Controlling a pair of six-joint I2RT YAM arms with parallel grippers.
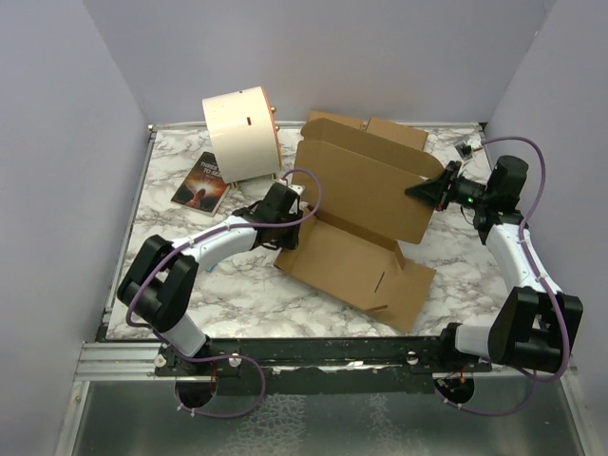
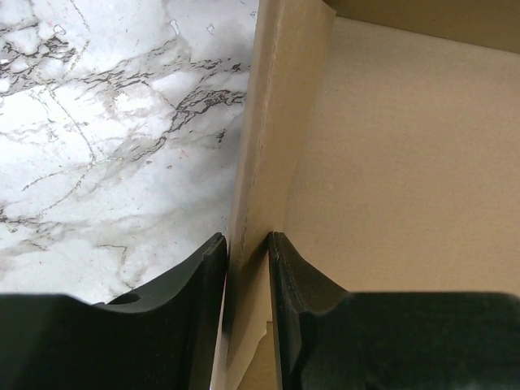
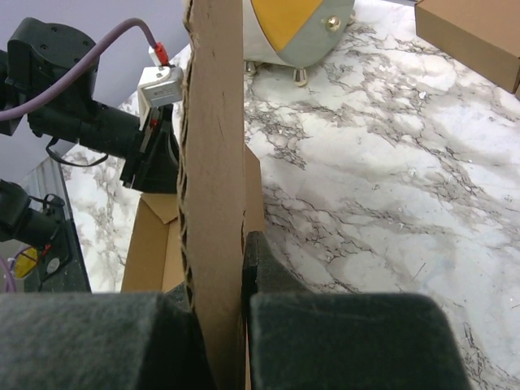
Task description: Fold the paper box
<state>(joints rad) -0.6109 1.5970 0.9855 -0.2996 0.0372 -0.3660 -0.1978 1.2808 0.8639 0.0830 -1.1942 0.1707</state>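
Note:
The paper box [image 1: 366, 204] is a large brown die-cut mailer in the middle of the table, one panel standing up and one lying flat toward the front. My left gripper [image 1: 290, 211] is part open around its left side flap [image 2: 268, 154], fingers on either side of the cardboard. My right gripper [image 1: 425, 190] is shut on the right edge of the upright panel [image 3: 213, 162], which fills the gap between its fingers. The left arm shows beyond the panel in the right wrist view [image 3: 97, 130].
A cream cylindrical drum [image 1: 242, 133] lies at the back left; it also shows in the right wrist view [image 3: 296, 28]. A dark book [image 1: 202, 182] lies left of it. Two smaller closed brown boxes [image 1: 375, 128] sit behind the mailer. Marble tabletop [image 1: 475, 275] with purple walls around.

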